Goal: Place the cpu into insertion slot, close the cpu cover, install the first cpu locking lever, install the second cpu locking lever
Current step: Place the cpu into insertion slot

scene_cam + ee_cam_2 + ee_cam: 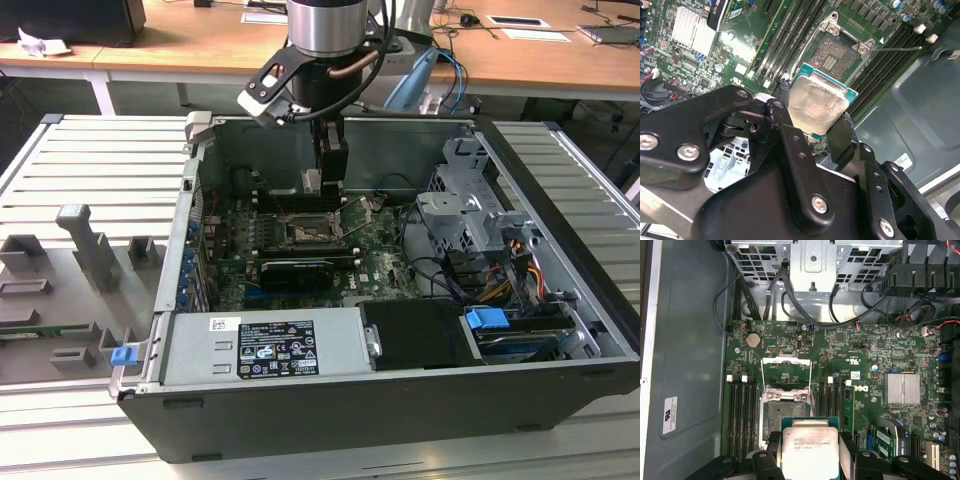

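Gripping the chip [807,449] by two opposite edges, the gripper [812,119] has its black fingers [787,131] closed onto it, with the pale metal top facing the wrist cameras. The exterior view puts the chip in the air over the board, roughly above the socket [303,236]. The socket sits mid-board toward the far wall of the case [590,300]. Chip and socket are apart, so nothing is seated yet.

The step in hand reads as setting the chip into the socket. To do it well, I judge the chip should be kept level and squared to the socket's sides, with its corners matched. It should go down straight, without sliding across the contacts or pressing. The grip should let go only once the chip rests flat inside the frame.

Each camera adds something. The exterior view gives the height gap and shows the arm standing upright over the case, with the grey power supply box [265,348] at the near edge, well apart. The first wrist view shows the cover [785,359] swung open on the side of the socket away from the chip. It also shows both thin levers [811,382] unlatched beside it, so the way in looks free. The second wrist view looks along the fingers at a slant and shows the socket's bare contact field [840,56] and one lever [900,48] sticking out sideways.
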`<action>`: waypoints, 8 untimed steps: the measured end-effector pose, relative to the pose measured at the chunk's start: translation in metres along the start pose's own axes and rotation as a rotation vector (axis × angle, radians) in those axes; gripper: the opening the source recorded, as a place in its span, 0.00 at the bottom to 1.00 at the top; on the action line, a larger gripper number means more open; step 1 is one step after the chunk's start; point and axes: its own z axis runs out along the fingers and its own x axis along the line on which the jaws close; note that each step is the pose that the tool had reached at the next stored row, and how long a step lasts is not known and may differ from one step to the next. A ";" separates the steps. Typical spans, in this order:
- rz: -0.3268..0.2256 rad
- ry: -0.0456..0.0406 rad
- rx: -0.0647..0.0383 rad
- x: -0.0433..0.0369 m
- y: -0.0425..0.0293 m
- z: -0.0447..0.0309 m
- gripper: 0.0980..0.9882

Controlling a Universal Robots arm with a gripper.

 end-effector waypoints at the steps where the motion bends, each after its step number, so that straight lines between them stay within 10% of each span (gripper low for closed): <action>1: 0.000 -0.0001 0.000 0.0000 0.0000 0.0002 0.50; 8: 0.004 -0.0004 0.000 -0.0001 -0.0002 0.0025 0.50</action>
